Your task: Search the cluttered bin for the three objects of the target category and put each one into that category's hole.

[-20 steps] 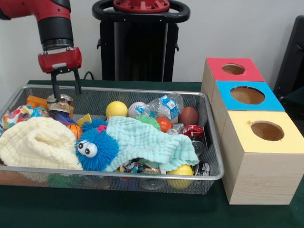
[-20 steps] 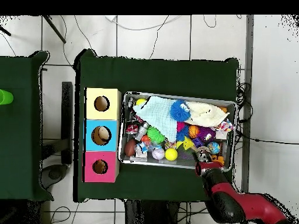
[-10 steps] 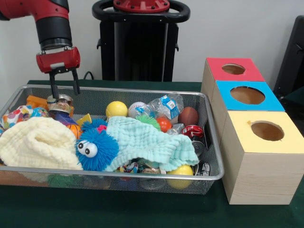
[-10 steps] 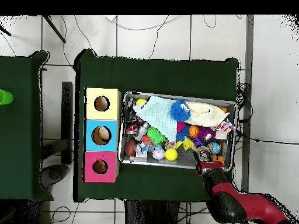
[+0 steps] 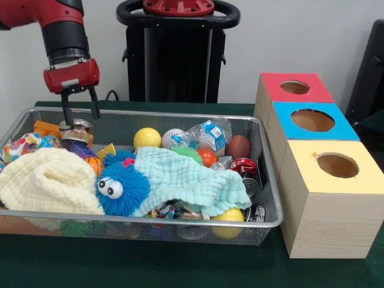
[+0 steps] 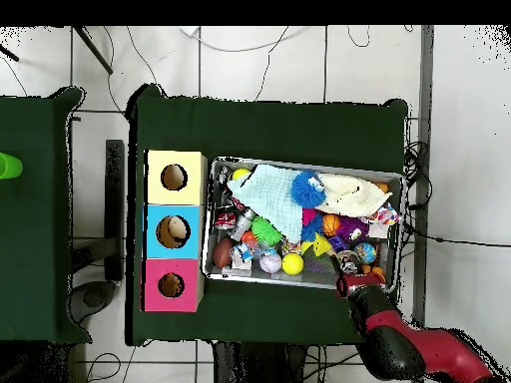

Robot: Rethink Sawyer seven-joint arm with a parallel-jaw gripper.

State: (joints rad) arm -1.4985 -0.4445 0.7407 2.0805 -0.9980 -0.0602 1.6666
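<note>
**Gripper above the bin's corner, nothing held**

Green cloth covers the table under the wire bin (image 5: 264,174). Jaws of the gripper (image 5: 78,105) stand spread and empty. Just below them lies a can (image 5: 77,129): probably light, rigid and slick, best pinched across its sides. Target category unclear; the boxes (image 5: 312,123) stand close together.

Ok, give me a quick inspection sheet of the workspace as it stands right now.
Surface: green table cloth, bare around the bin.
Job's things: wire mesh bin heaped with toys; three boxes with holes, red, blue, yellow, in a row beside it.
Clutter: cream cloth, mint cloth, blue fuzzy toy with eyes, yellow ball, baseball, small football, cans, wrappers.
Hand: open, empty, above the bin's far corner over a can.
Cables: several on the floor beside the table.
Surroundings: second green table nearby; no person seen.
</note>
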